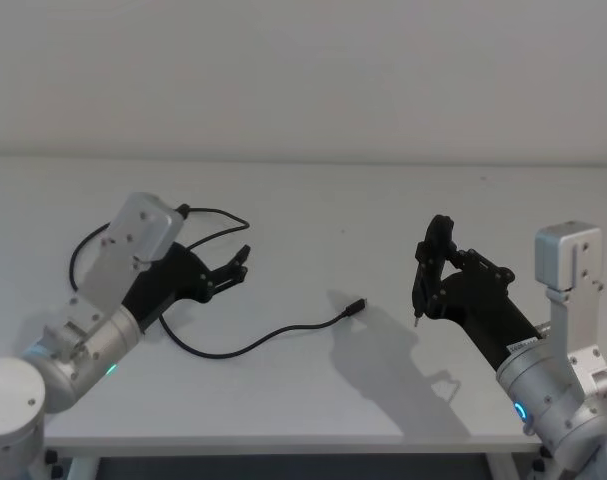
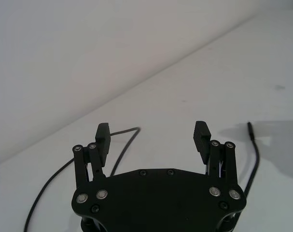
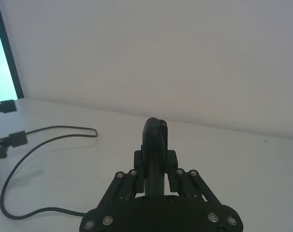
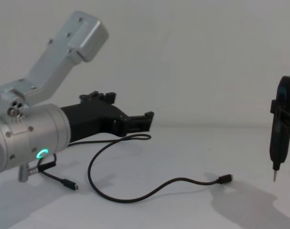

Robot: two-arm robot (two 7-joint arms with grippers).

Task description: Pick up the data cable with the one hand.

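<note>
The data cable is a thin black cord lying in loose loops on the white table, with one silver-tipped plug pointing right. The one hand, my left gripper, hovers over the cable's left loop, open, with nothing between its fingers. From its wrist, the left gripper has cable running beyond and under it. The chest view shows the left gripper above the cable, with the second plug below the wrist. My right gripper is held up on the right, shut on a pen-like black tool.
The white table meets a plain wall at the back. Its front edge runs just below the cable. The right wrist view shows the pen-like tool upright between the fingers and cable far off.
</note>
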